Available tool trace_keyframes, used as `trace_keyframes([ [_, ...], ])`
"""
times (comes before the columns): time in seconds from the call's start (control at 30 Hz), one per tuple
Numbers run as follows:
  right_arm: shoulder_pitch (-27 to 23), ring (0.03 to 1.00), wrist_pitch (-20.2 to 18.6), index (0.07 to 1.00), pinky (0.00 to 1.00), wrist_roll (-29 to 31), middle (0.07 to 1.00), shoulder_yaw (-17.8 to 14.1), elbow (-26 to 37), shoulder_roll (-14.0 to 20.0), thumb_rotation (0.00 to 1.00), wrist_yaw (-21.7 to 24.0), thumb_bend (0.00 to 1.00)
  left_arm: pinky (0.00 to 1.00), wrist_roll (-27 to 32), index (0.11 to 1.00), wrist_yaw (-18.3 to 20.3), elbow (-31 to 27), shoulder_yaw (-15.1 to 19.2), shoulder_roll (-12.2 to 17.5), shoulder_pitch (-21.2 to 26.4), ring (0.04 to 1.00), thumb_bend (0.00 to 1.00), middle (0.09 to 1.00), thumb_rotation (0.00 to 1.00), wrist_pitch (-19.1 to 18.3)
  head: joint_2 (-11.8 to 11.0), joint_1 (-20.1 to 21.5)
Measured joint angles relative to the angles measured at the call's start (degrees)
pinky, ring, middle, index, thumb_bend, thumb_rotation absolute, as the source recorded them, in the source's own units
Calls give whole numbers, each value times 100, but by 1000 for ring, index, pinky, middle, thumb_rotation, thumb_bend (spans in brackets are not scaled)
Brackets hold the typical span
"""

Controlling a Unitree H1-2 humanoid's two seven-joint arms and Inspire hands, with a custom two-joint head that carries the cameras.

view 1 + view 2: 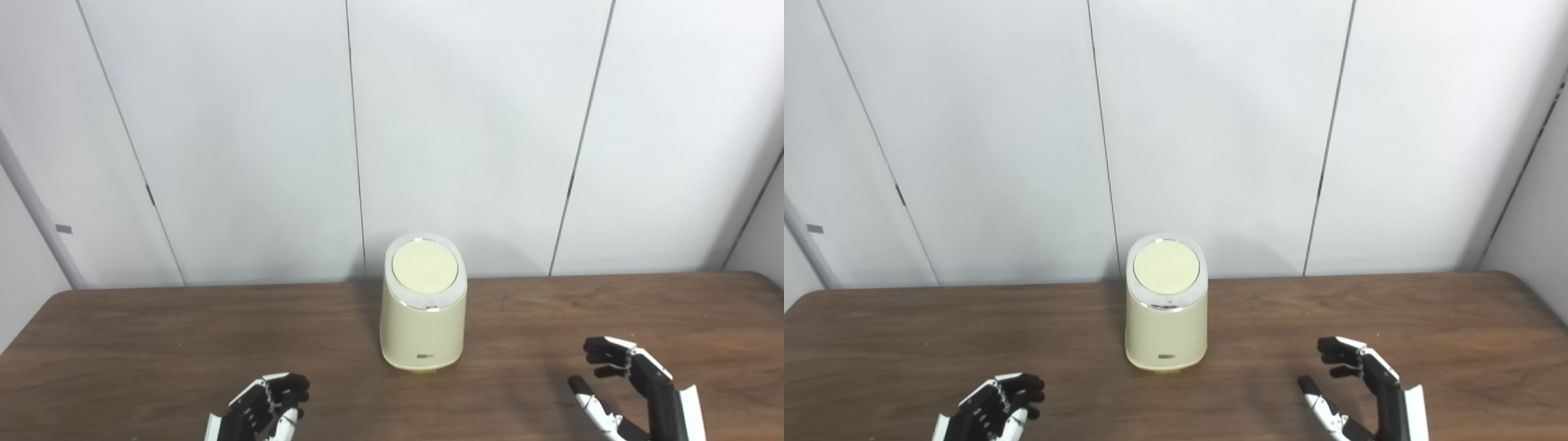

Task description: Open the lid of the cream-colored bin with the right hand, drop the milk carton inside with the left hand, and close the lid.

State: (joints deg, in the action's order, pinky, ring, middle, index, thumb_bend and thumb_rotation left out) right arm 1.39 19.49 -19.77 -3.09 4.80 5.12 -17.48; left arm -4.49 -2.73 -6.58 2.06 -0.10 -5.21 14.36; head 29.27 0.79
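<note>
A cream-colored bin (422, 318) stands upright near the middle of the brown table (153, 343), close to the wall. Its round lid (424, 266) is shut. My left hand (266, 409) is low at the front left, fingers curled loosely, holding nothing. My right hand (631, 386) is at the front right, open, with fingers and thumb apart, empty. Both hands are well apart from the bin. No milk carton shows in either view.
A white panelled wall (245, 122) stands right behind the table. The table's back right corner (756, 278) and left edge (37, 318) are in view.
</note>
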Motion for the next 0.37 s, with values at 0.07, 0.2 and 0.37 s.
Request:
trace_keyframes([
  [0.07,-1,606,0,625,514,1,633,7,-3,6,222,42,284,536,1,626,-2,0,2,-6,0,618,193,641,242,0,9,0],
  [0.2,-2,597,-4,616,509,-6,624,2,-2,4,242,47,289,531,10,624,0,1,0,-5,1,616,183,640,225,8,18,-26],
  [0.37,1,599,-137,616,513,-71,627,-17,17,-10,199,54,292,524,32,619,-2,0,6,-24,0,611,187,636,212,14,26,-35],
])
